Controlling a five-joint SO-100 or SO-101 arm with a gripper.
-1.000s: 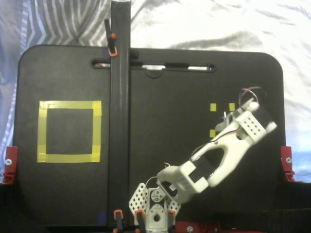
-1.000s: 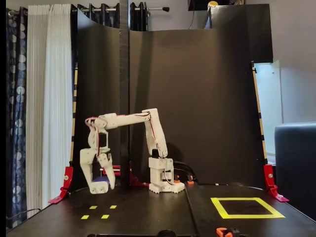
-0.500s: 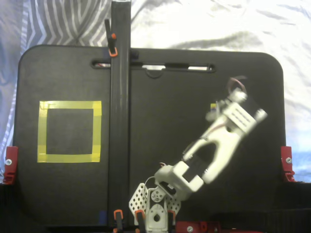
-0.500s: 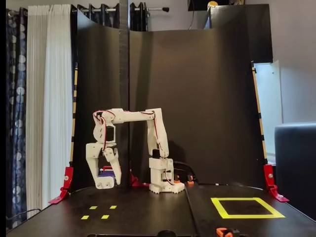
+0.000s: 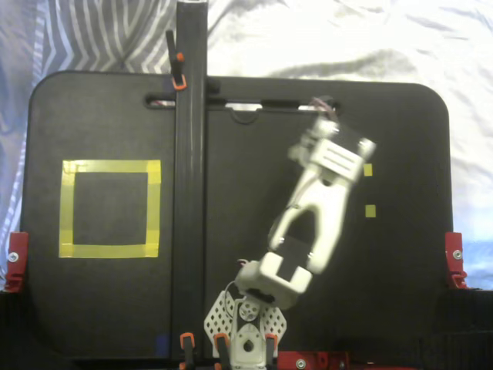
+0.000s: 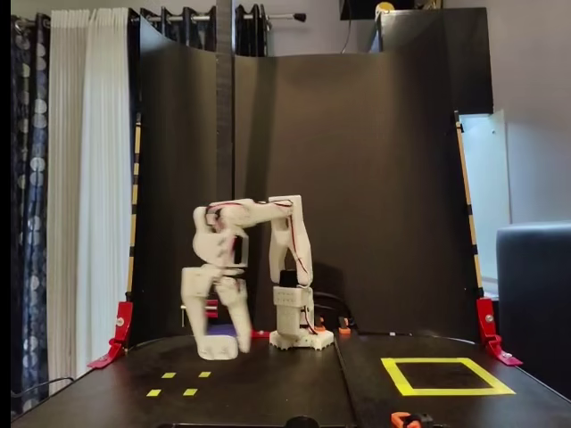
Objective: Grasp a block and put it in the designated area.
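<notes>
In the front fixed view my white gripper [image 6: 220,344] hangs just above the black board, shut on the dark blue block [image 6: 221,330], which shows between the fingers. From above, the gripper [image 5: 322,148] points down at the board and hides the block beneath it. The designated area, a hollow square of yellow tape, lies on the left of the board in the top fixed view [image 5: 110,208] and at the front right in the front view [image 6: 446,375]. The gripper is well away from it.
A long black bar lies between the arm and the yellow square. Small yellow tape squares [image 5: 370,210] [image 6: 179,383] mark the board on the arm's side. Red clamps [image 5: 454,258] hold the board edges. A black backdrop [image 6: 357,178] rises behind the arm's base [image 6: 294,325].
The arm has swung with the block in its grip, leftward in the top view and rightward in the front view, off the small yellow squares toward the board's middle.
</notes>
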